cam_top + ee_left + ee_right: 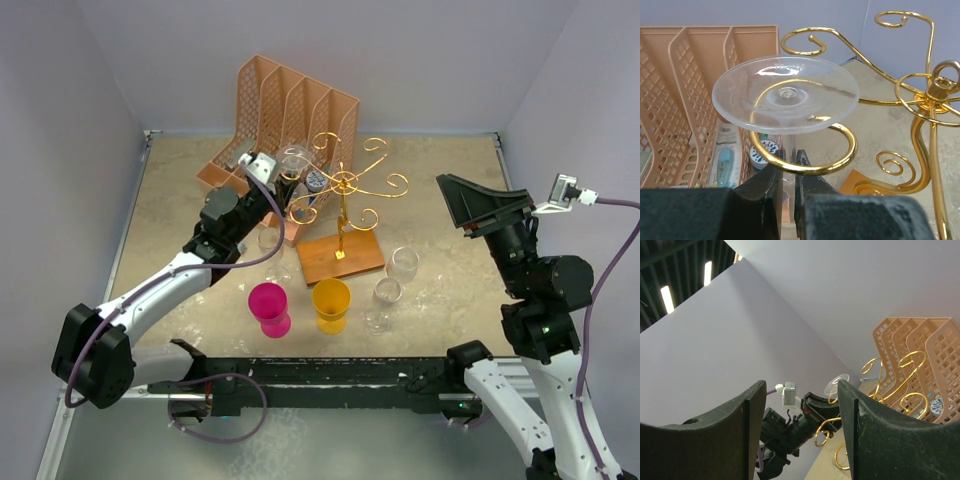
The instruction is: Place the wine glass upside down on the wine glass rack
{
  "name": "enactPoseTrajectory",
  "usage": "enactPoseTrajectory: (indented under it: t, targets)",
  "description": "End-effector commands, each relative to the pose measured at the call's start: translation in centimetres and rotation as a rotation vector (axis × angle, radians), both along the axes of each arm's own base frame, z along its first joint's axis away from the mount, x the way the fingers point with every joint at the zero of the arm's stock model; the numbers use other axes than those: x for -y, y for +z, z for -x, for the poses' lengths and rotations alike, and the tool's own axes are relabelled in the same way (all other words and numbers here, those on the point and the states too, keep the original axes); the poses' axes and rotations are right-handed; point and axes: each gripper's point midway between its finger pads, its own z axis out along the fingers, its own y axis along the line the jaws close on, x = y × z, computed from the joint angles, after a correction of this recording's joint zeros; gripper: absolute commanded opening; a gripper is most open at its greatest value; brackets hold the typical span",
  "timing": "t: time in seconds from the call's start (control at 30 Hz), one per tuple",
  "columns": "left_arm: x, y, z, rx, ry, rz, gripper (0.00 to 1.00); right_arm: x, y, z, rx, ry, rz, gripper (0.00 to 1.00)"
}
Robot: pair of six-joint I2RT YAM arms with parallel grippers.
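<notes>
The clear wine glass (785, 95) hangs upside down, its round foot on top. Its stem passes down through a curled arm (840, 160) of the gold wire rack (343, 185), which stands on a brown wooden base (340, 257). My left gripper (789, 170) is shut on the stem just below that curl. From above, the left gripper (283, 188) is at the rack's left side with the glass (295, 158). My right gripper (480, 205) is open and empty, raised at the right, and in its wrist view (801, 387) it faces the rack (900, 375).
A peach slotted organizer (290, 100) stands right behind the rack, with small items in it. A pink cup (268, 305) and a yellow cup (331, 303) stand in front of the base. Clear glasses (403, 262) (385, 295) stand to the right and one (270, 240) to the left.
</notes>
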Motion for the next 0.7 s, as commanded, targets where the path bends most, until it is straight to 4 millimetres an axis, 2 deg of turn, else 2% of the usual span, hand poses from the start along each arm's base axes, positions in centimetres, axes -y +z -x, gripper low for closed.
enactPoseTrajectory:
  t: [0.0,0.3,0.67]
  targets:
    - [-1.9,4.4,0.3,0.122,0.077,0.119,0.00,-0.1,1.2,0.9,0.047,0.019,-0.014,0.61]
    - [-3.3,4.0,1.9,0.154,0.098,0.139,0.00,-0.1,0.9,1.1,0.043,0.026,-0.017,0.61]
    - [-2.6,3.2,2.7,0.111,0.045,0.127,0.22,-0.3,-0.2,1.3,0.017,0.042,-0.023,0.61]
